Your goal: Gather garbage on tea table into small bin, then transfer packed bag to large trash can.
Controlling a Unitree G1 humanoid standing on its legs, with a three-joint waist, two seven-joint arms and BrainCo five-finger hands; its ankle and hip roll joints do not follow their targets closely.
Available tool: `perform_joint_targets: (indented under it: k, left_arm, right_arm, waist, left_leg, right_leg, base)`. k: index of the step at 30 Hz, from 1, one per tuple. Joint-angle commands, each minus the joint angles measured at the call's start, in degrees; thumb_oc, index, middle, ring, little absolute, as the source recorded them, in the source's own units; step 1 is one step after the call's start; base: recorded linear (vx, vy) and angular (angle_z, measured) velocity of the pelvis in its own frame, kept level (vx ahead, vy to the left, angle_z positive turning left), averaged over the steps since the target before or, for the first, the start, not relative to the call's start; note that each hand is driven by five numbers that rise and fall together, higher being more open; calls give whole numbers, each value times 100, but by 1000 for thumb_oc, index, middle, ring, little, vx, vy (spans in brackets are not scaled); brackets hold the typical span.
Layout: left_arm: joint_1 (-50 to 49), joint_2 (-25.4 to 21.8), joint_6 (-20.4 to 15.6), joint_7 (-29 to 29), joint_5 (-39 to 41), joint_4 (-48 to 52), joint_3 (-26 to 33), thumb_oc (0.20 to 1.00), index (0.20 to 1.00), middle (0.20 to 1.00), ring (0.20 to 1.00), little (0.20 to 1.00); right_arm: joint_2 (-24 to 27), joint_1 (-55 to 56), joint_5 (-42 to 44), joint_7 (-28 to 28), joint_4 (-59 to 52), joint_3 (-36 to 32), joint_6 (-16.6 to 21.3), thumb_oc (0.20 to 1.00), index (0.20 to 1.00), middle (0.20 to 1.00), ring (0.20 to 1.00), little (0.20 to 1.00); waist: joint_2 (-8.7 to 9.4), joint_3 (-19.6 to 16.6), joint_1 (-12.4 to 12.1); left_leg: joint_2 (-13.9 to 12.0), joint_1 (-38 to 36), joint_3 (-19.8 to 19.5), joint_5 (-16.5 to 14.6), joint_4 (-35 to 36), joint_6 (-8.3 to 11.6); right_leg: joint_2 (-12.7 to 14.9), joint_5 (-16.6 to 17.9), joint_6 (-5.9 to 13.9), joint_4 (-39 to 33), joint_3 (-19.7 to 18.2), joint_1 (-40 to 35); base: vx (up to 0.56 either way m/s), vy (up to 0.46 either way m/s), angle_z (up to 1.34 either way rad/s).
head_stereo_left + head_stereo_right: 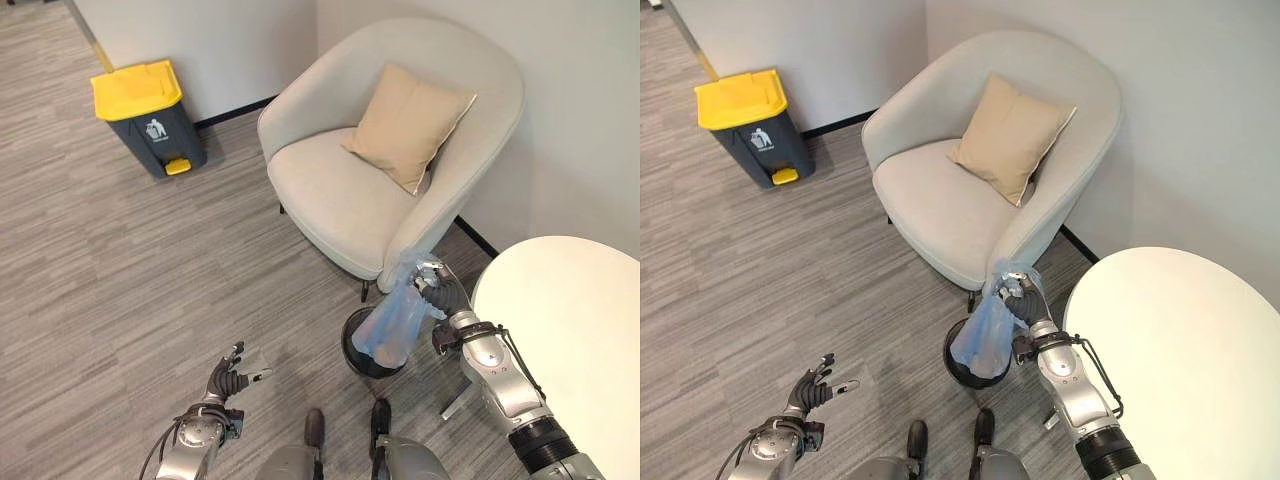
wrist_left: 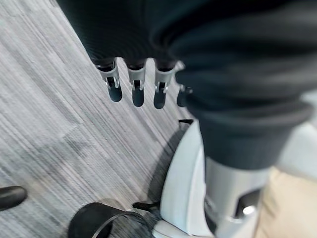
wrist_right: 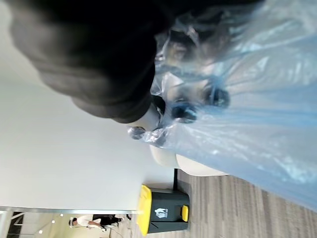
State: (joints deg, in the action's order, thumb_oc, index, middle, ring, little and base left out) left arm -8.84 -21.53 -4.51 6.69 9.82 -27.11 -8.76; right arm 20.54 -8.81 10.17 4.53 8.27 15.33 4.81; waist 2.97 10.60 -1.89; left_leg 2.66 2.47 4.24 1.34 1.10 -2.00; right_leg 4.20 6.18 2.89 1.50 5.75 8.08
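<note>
Armchair sits right behind the small bin and between it and the large trash can, which stands well apart by the wall w/ lid closed, so a swinging load could snag the chair leg. Blue bag hangs partly lifted, bottom at the bin rim; could drag the bin over. Right hand is clamped on the bag's bunched neck, thin film may slip or tear; left hand hangs low over floor, fingers spread, empty.
</note>
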Motion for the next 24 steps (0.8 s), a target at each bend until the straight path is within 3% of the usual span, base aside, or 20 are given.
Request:
perform_joint_targets:
  k: [1, 2, 3, 8, 10, 12, 13, 15, 16, 18, 19, 20, 21, 24]
  left_arm:
    - [183, -250, -184, -75, -280, 204, 103, 1000, 1000, 1000, 1000, 1000]
    - [231, -271, -188, -87, -319, 192, 50, 1000, 1000, 1000, 1000, 1000]
    - [374, -348, -194, -88, -433, 267, 13, 1000, 1000, 1000, 1000, 1000]
    - [536, -364, -223, -50, -337, 440, -14, 1000, 1000, 1000, 1000, 1000]
    - [600, -395, -260, -1, -272, 677, -47, 1000, 1000, 1000, 1000, 1000]
    - [619, -389, -277, -4, -208, 768, -54, 1000, 1000, 1000, 1000, 1000]
    - [693, -352, -290, -19, -119, 904, -74, 1000, 1000, 1000, 1000, 1000]
    - [763, -295, -300, -57, -54, 1038, -132, 1000, 1000, 1000, 1000, 1000]
    - [763, -294, -300, -57, -54, 1038, -132, 1000, 1000, 1000, 1000, 1000]
    - [950, -305, -369, -158, -169, 1396, -277, 1000, 1000, 1000, 1000, 1000]
    - [952, -304, -368, -159, -169, 1398, -275, 1000, 1000, 1000, 1000, 1000]
    - [975, -374, -405, -243, -296, 1573, -317, 1000, 1000, 1000, 1000, 1000]
    - [976, -374, -403, -243, -296, 1576, -315, 1000, 1000, 1000, 1000, 1000]
    - [1189, -430, -466, -291, -550, 1817, -517, 1000, 1000, 1000, 1000, 1000]
  right_arm:
    - [-107, -588, 155, -89, -497, 65, 424, 200, 200, 200, 200, 200]
    - [-136, -633, 150, -115, -514, 105, 429, 200, 200, 200, 200, 200]
    - [-121, -734, 162, -150, -525, 110, 453, 200, 200, 200, 200, 200]
    - [-74, -674, 81, -30, -688, -86, 499, 200, 200, 200, 200, 200]
    - [-101, -712, 154, 49, -726, -119, 502, 200, 200, 200, 200, 200]
    - [-70, -718, 247, 92, -770, -105, 521, 200, 200, 200, 200, 200]
    - [-3, -715, 320, 123, -798, -120, 537, 200, 200, 200, 200, 200]
    - [143, -739, 293, 134, -835, -99, 525, 200, 200, 200, 200, 200]
    - [143, -740, 293, 134, -835, -98, 525, 200, 200, 200, 200, 200]
    - [308, -873, 322, 132, -865, -40, 504, 200, 200, 200, 200, 200]
    - [310, -876, 322, 132, -864, -40, 504, 200, 200, 200, 200, 200]
    - [346, -895, 354, 24, -931, 22, 500, 200, 200, 200, 200, 200]
    - [346, -898, 355, 23, -930, 21, 500, 200, 200, 200, 200, 200]
    - [388, -949, 599, -187, -1013, 141, 538, 200, 200, 200, 200, 200]
  waist:
    - [68, 46, -183]
    - [67, 74, -206]
    - [5, 130, -167]
    - [31, -47, -264]
    - [138, -61, -415]
    - [135, -62, -473]
    - [26, 8, -500]
    - [-105, 106, -454]
    - [-107, 106, -450]
    - [-68, 276, -274]
    - [-78, 263, -271]
    - [52, 255, -213]
    - [46, 241, -204]
    - [169, 194, -61]
  left_leg:
    - [-46, 171, 120, -497, -342, 105]
    - [-62, 169, 111, -475, -341, 93]
    - [-138, 285, 52, -371, -417, 51]
    - [-176, 582, -92, -76, -377, 131]
    - [-128, 1028, -155, 166, -463, 224]
    - [-100, 1321, -160, 435, -453, 384]
    - [-99, 1615, -265, 705, -429, 609]
    - [-112, 1718, -325, 822, -396, 707]
    - [-111, 1718, -329, 822, -396, 707]
    - [-136, 1721, -87, 419, -862, 558]
    - [-144, 1746, -95, 433, -864, 559]
    - [-106, 1603, -159, 28, -1216, 482]
    - [-108, 1628, -169, 49, -1211, 482]
    - [-256, 1311, -247, -372, -1427, 494]
  right_leg:
    - [232, -524, 586, 437, 277, 5]
    - [212, -565, 594, 553, 244, 36]
    - [95, -836, 559, 1187, 74, 117]
    - [-218, -1294, 396, 1701, -222, -246]
    - [-342, -1560, 193, 1120, -389, -586]
    - [-471, -1616, 63, 569, -470, -716]
    - [-643, -1629, -44, 300, -502, -687]
    - [-736, -1553, -90, 192, -388, -648]
    - [-736, -1552, -91, 190, -384, -650]
    - [-537, -1376, -73, 172, -51, -472]
    - [-547, -1355, -75, 163, -46, -454]
    - [-386, -1231, -43, 100, 33, -422]
    - [-391, -1211, -45, 91, 43, -402]
    - [-201, -1103, 16, -48, 241, -363]
  base:
    - [-83, 56, -33]
    - [-232, 60, -41]
    - [-262, 31, -32]
    - [-185, -83, 31]
    - [-248, -223, 36]
    - [-272, -174, 16]
    - [-339, -184, 15]
    - [-248, -115, 76]
    - [-345, -39, 94]
    - [-342, -6, 37]
    - [-136, 4, 59]
    - [-70, 0, 88]
    - [-92, 7, 68]
    - [-55, 40, 38]
